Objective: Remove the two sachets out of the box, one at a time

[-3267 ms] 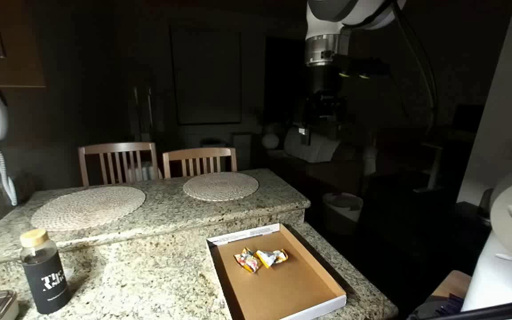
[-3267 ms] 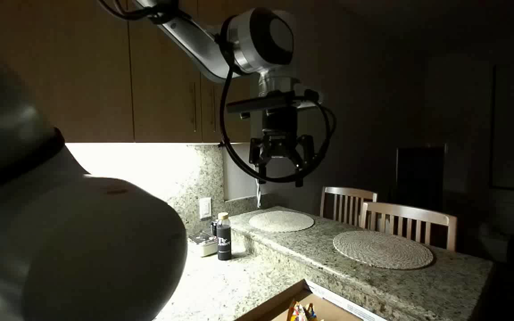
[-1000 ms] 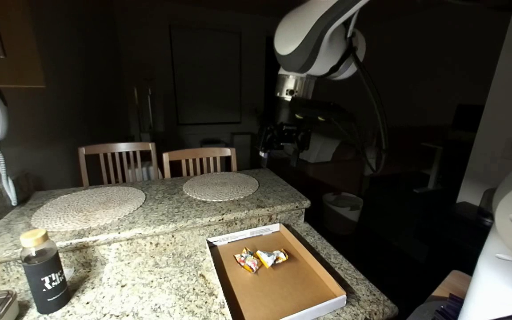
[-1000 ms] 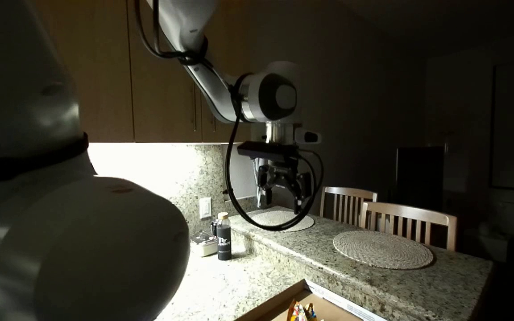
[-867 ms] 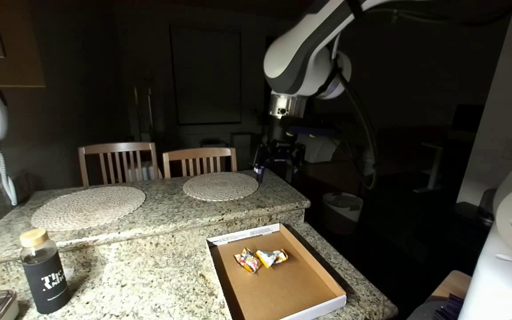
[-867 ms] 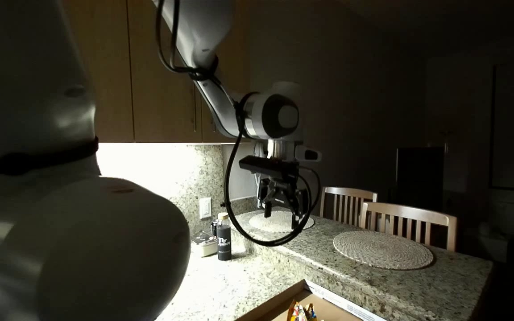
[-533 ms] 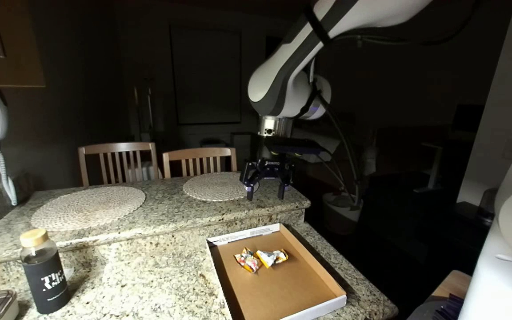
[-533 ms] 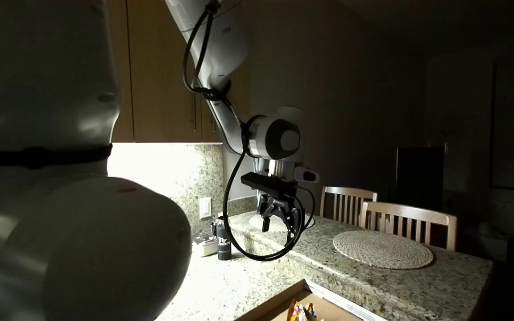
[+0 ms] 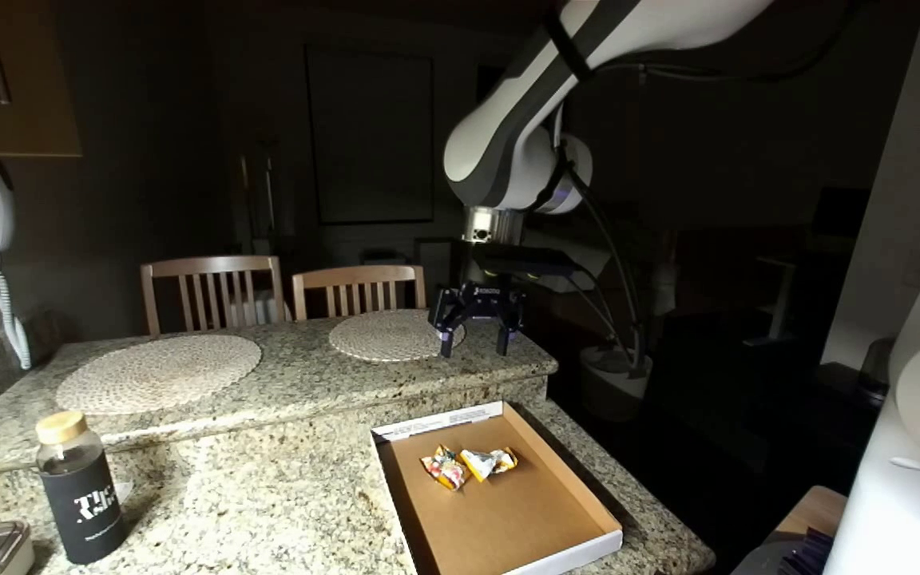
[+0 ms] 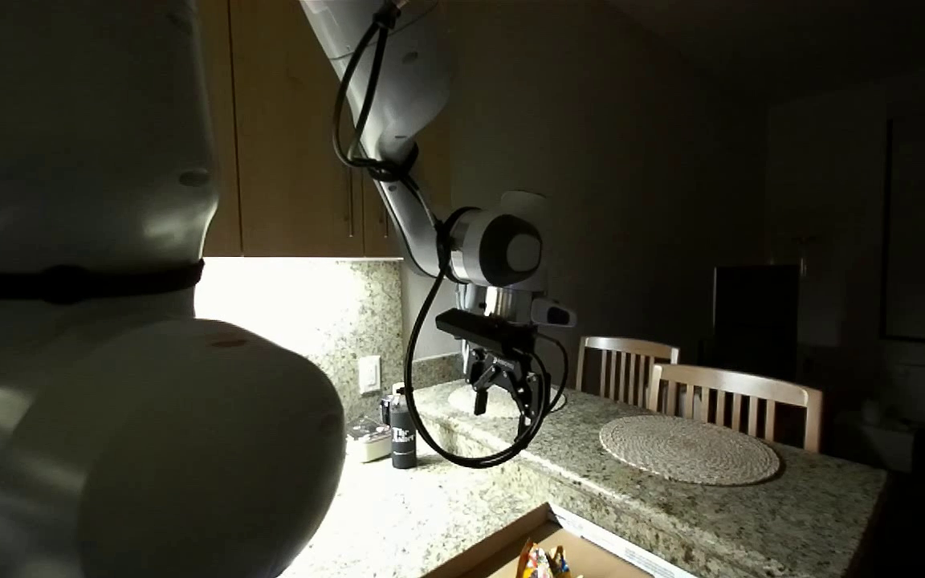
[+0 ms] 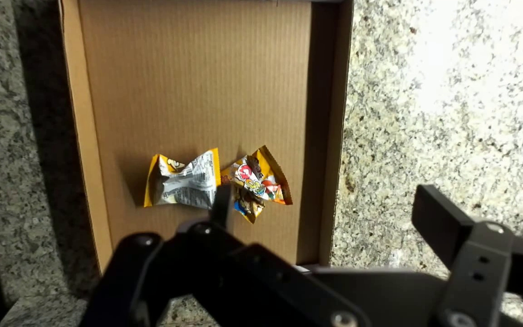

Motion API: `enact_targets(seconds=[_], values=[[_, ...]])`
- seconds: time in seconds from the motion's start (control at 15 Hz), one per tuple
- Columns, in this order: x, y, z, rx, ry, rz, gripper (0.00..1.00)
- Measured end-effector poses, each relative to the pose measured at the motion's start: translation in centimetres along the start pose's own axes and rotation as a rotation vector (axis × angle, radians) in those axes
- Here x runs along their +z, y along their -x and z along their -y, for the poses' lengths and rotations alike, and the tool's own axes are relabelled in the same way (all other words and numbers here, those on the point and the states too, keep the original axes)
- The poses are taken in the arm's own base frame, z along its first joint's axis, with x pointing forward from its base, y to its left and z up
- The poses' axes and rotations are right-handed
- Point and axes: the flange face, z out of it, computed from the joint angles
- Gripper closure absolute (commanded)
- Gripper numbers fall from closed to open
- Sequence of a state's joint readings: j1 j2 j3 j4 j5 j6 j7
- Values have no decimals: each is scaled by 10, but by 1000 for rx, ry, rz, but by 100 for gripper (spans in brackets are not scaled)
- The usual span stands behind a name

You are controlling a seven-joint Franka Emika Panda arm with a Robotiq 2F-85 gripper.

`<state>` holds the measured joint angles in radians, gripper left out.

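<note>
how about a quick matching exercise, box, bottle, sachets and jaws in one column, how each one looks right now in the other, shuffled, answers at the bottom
Things:
1. box
2. bottle
3. sachets
4. jaws

How they look:
a. yellow-edged, lying side by side
b. open, gripping nothing
c. upright, white lettering on a dark body
d. brown floor, low walls

Right pairs: 1-d, 2-c, 3-a, 4-b

Sachets (image 11: 193, 184) (side by side) inside box (image 11: 198, 81).
</note>
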<state>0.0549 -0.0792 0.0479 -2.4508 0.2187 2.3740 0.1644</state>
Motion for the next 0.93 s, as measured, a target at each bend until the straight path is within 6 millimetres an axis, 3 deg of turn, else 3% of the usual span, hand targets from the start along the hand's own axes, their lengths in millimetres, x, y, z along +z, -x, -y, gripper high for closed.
enact_targets(seconds=[0.27, 0.73, 0.93], values=[[12, -15, -2, 34, -24, -85, 0], [96, -44, -5, 83, 36, -15, 0], [105, -48, -5, 85, 39, -5, 0]])
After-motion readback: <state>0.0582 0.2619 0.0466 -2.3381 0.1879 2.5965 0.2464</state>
